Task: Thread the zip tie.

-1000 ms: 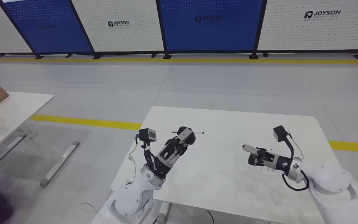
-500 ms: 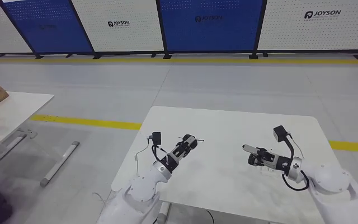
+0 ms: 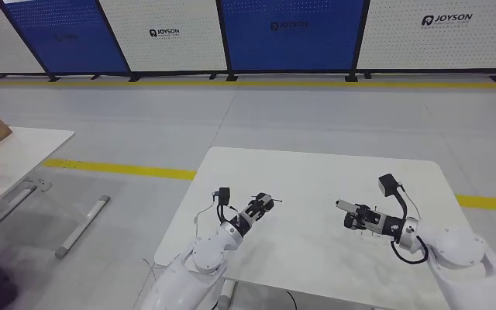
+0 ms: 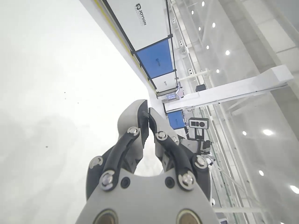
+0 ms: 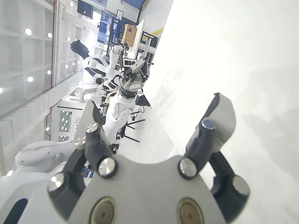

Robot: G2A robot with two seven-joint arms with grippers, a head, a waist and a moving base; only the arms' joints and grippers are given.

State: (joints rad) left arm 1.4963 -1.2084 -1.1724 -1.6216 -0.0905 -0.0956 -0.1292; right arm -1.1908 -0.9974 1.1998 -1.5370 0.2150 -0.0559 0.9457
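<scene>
the left gripper (image 3: 264,201) sits low over the near-left part of the white table (image 3: 333,170), fingers pinched shut on the thin black zip tie (image 3: 273,200) — a short end pokes out past the tips. the right gripper (image 3: 346,214) hovers well apart over the table's right side — fingers spread wide

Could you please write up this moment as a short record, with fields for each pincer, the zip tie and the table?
Left pincer: shut on the zip tie, over the left part of the table
Right pincer: open, holding nothing, over the right part of the table
Zip tie: thin and black, one end sticking out past the left pincer's tips
Spacing: the two pincers are well apart
Table: white, with rounded corners
</scene>
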